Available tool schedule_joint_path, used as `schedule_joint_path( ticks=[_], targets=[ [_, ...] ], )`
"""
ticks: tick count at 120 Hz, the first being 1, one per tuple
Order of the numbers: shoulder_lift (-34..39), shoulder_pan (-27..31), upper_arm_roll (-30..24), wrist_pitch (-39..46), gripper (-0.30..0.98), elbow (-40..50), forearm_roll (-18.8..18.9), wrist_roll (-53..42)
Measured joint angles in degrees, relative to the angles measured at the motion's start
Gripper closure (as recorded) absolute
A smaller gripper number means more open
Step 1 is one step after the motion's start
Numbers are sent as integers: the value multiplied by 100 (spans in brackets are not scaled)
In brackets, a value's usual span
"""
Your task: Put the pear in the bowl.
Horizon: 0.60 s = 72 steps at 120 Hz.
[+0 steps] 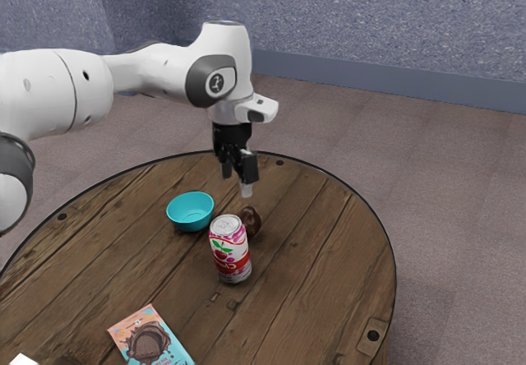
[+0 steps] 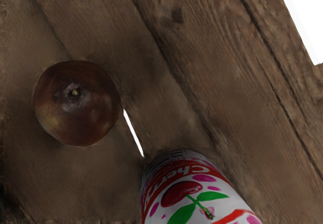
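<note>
— Tool [image 1: 237, 180], upper centre of exterior frame: fingers parted, released, nothing held. Why there?

— Likely lining up on the pear [image 1: 253, 223], which sits on the table [image 1: 304, 299] near frame centre, partly behind the upright can [image 1: 231, 254]. Spread fingers suit straddling fruit; can may crowd the descent.

— Containers?

— Bowl [image 1: 191, 224], left of centre: mouth up, placed to receive, nothing seen inside. Can's contents: cannot tell.

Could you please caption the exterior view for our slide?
Gripper above a round wooden table, with dark pear, cherry can and empty teal bowl.
</note>
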<state>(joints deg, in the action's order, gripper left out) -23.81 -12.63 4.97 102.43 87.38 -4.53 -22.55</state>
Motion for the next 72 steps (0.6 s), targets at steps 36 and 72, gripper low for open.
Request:
schedule_joint_path(
  ticks=[36,72],
  targets=[
    [-702,253,30,858,0,161,-521,537],
    [-1133,240,135,1452,0,106,-642,872]
  ],
)
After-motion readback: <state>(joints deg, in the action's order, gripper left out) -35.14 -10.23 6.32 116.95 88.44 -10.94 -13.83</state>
